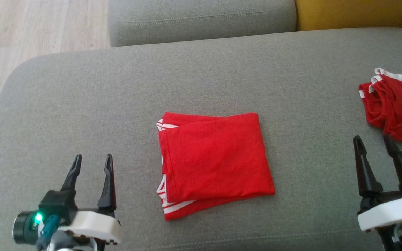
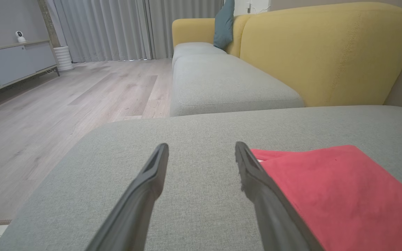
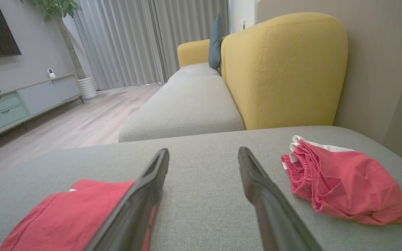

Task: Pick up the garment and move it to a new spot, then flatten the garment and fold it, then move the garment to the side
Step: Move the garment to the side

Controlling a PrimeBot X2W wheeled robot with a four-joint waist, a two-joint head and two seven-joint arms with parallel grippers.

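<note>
**Jaws wide and empty, folded garment waiting mid-cushion**

Both grippers have their fingers spread wide with nothing between them. The left gripper [image 1: 94,158] hovers over the near-left part of the grey seat cushion [image 1: 117,87], and the right gripper [image 1: 372,138] over its near-right part. Neither touches cloth.

The folded red garment [image 1: 215,160] lies flat at the cushion's middle, between the two grippers. It is a neat rectangle, with white-striped edges peeking out along its left side. A second red garment [image 1: 396,111], crumpled, sits at the cushion's right edge, just beyond the right gripper's fingertips.

The folded piece looks like thin knit: light, limp and with no stiffness of its own. Probably only its own weight keeps the fold together. A pinch at one corner would likely let the layers peel apart and hang. The safer hold seems to be one gripper on each of its left and right sides, with each jaw catching every layer. The cushion is soft and textured, so dragging may rumple the stack; a low lift should suit better.
</note>
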